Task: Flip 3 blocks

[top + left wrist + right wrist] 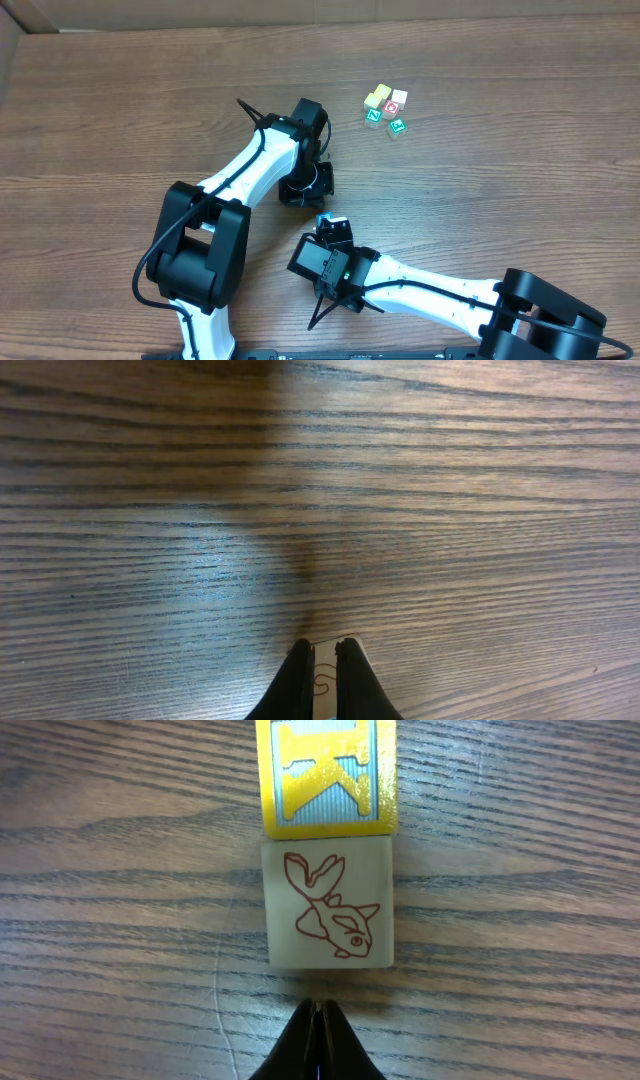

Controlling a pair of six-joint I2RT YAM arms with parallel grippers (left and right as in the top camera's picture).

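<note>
A cream block (328,905) with a red fish drawing lies just ahead of my right gripper (320,1007), which is shut and empty. Touching its far side is a block with a yellow letter K on blue (325,775). The overhead view shows a blue-edged block (324,218) at the tip of the right gripper (330,232). My left gripper (323,648) is shut, its tips low over the wood. A whitish block (324,660) with a faint mark shows in the slit between its fingers and past the right tip. From overhead the left gripper (306,186) hides that block.
A tight group of yellow, white, red and green cubes (386,108) sits at the back right, away from both arms. The two arms meet near the middle of the wooden table (100,130), their grippers close together.
</note>
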